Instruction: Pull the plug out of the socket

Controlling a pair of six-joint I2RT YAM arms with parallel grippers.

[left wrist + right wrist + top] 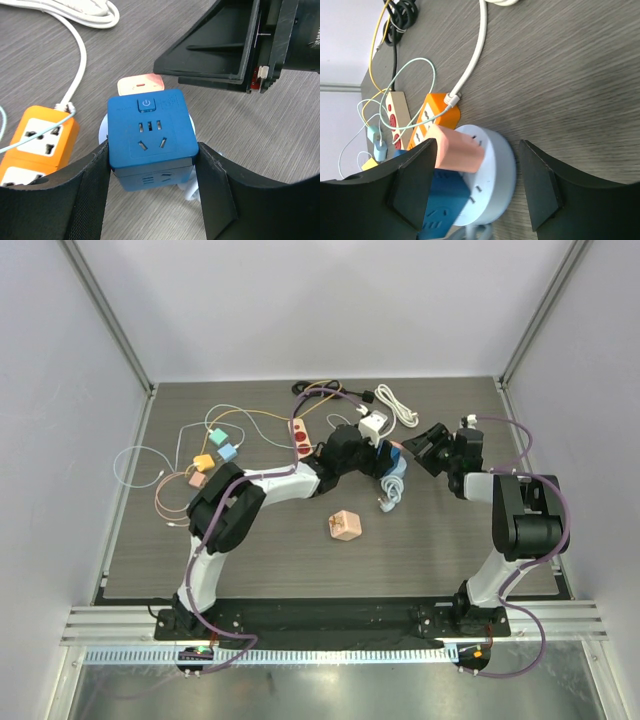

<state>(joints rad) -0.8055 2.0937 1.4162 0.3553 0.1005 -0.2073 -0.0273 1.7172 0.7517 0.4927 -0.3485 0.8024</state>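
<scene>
at the middle of the table (450, 540), the left gripper (152, 150) is clamped on the sides of a blue cube (150, 135), which sits on a round white socket (492, 175). a pink plug (455, 150) stands in that socket just beside the cube. the right gripper (477, 146) hangs there with jaws apart, the plug just beyond them, close to one finger. an orange strip (40, 145) lies just beside the socket.
</scene>
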